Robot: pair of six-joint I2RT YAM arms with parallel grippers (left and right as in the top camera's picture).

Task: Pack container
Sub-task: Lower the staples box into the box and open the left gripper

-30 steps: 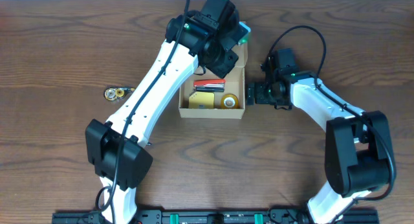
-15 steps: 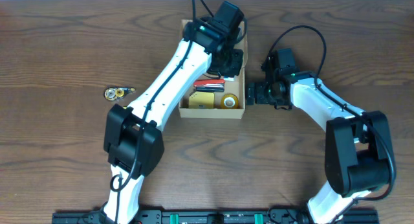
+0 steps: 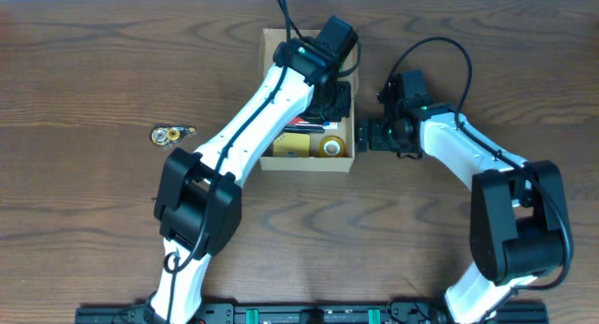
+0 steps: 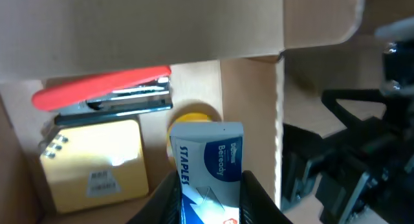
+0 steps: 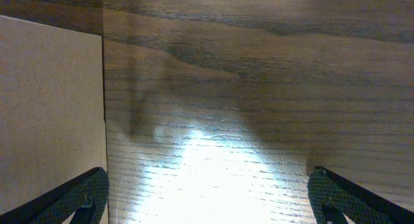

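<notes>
Overhead view: the container [image 3: 309,163] sits mid-counter [image 3: 94,221], lid flap open toward the far edge, w/ the left arm reaching over and into it.

Step in hand (our judgement): placing an item inside. In the left wrist view, the left end effector [image 4: 210,188] is narrowed onto a blue-and-white staples pack [image 4: 208,156], one finger on each side of it. The pack hangs over the interior, close to the right-hand wall.

Contents, as we read them:
- red stapler [image 4: 103,94], lying along the far side under the flap [image 4: 162,23];
- yellow labelled block [image 4: 94,166], just beside the stapler on its near side;
- yellow roll [image 3: 331,148], near corner, partly hidden by the pack in the wrist view. Prob. tape; we cannot confirm.

The right end effector [image 5: 207,208] is spread fully, holds nothing, and sits low over the counter just beside the container's outer right wall [image 5: 52,107]. Whether it touches the wall we cannot tell.

Next move, as we judge it: lower the pack into the free gap beside the block, clear of the roll, then release and lift straight up so the fingers do not drag the wall.

One small yellow-and-black item [image 3: 171,133] lies on the counter well apart to the left, so packing is not complete.
</notes>
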